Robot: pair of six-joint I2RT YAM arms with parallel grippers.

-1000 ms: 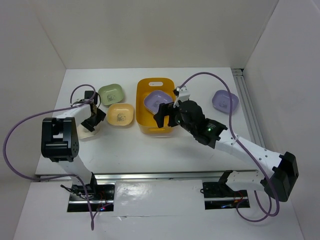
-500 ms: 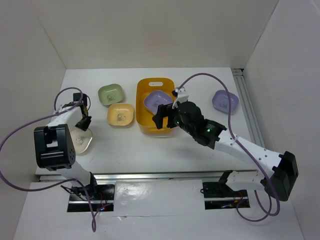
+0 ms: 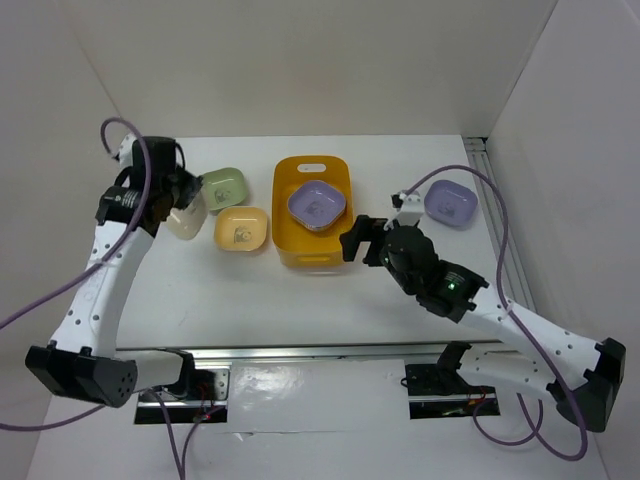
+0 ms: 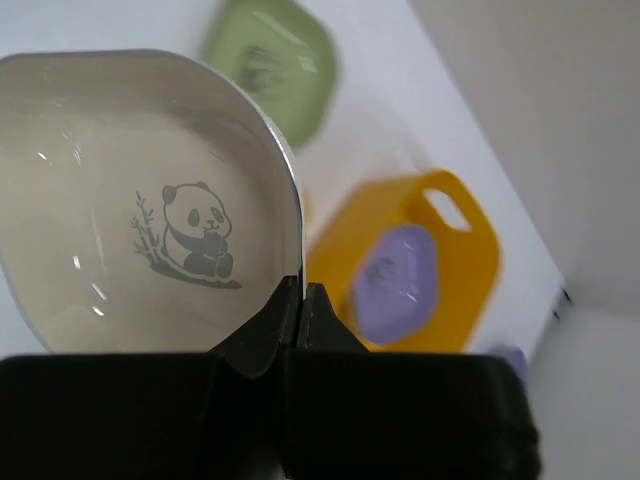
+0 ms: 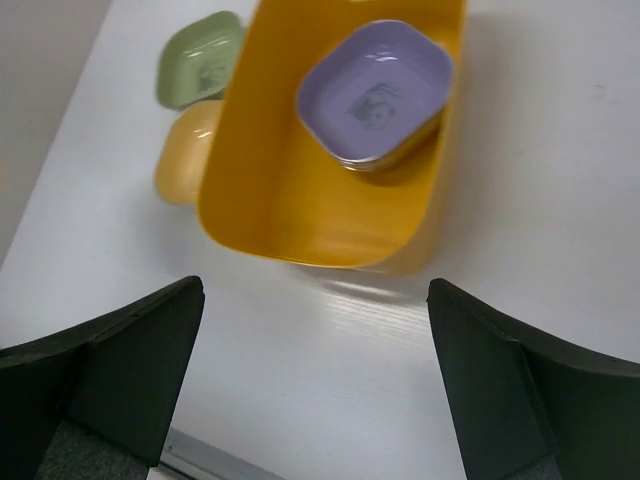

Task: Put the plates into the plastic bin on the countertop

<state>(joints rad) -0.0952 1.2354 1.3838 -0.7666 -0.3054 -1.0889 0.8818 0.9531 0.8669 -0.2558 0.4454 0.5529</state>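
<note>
The cream plate (image 4: 120, 190) is pinched by its rim between the closed fingers of the left gripper (image 4: 300, 300). It is carried clear of the countertop (image 3: 250, 290), with its hollow turned towards the wrist. An edge grip is judged to be the only one such a shallow dish allows, since nothing else on it can be clamped.

Ahead of this gripper and to its right lies the bin (image 4: 465, 250), with a lavender plate (image 4: 395, 285) inside. The green plate (image 4: 275, 65) is seen beyond the held rim. The yellow plate (image 3: 241, 229) is set between the gripper and the bin, so the carried plate would likely have to be passed over it.

The right gripper (image 3: 358, 238) is spread wide and nothing is held in it. The bin lies just in front of its fingers. The lavender plate sits at the bin's far end and seems to rest on another plate, whose colour cannot be told. The near half of the bin is bare, which leaves room for further plates. A second lavender plate (image 3: 450, 203) is left on the countertop off to this gripper's right, well apart from the bin. It is probably the piece best reached by this arm.

No brand, label or lettering can be read. The only marking made out is a panda print (image 4: 195, 235), with a sprig of bamboo, at the centre of the cream plate. Faint centre prints on the other plates are too blurred to be told.
</note>
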